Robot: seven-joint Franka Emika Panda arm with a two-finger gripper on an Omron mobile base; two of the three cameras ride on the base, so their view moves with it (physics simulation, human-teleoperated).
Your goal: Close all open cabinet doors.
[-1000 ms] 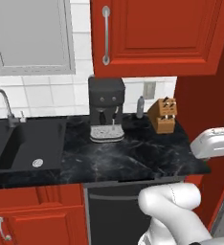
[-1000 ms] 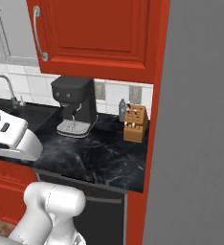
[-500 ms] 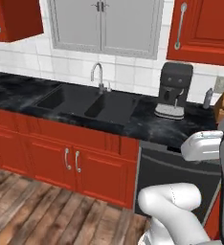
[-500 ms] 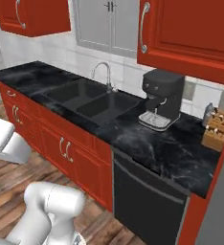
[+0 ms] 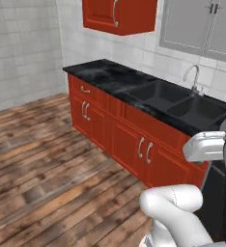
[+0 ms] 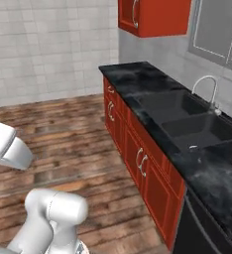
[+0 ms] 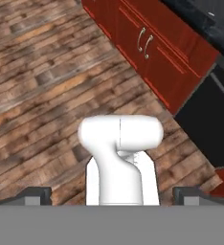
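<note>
Red and glossy, hung high on the tiled wall at the far left end of the kitchen run: a wall cabinet door [image 5: 119, 14] with a curved silver bar handle, seen again from the other side [image 6: 152, 16], apparently shut flush against its box, though the top edge cropped out of both base views left that short of certain. Just to its right, pale grey double doors [image 5: 199, 26] above a dark double sink [image 5: 180, 102] with a chrome tap [image 5: 193, 77]. Below, a black marbled counter [image 6: 133, 79] running over a row of small red base-cabinet doors [image 5: 134, 140] with short silver handles, also caught from the hand view [image 7: 147, 45]. Next to those, a dark dishwasher front [image 7: 212, 124]. Worn wood-plank floor [image 5: 42, 164] spread across the open room, white tiled wall [image 6: 48, 44] behind. Gripper [image 7: 112, 195] pointed down at the floor, well apart from the cabinet door, its two dark fingertips [image 7: 35, 195] set wide at the bottom corners of the hand view, spread apart and holding nothing.
</note>
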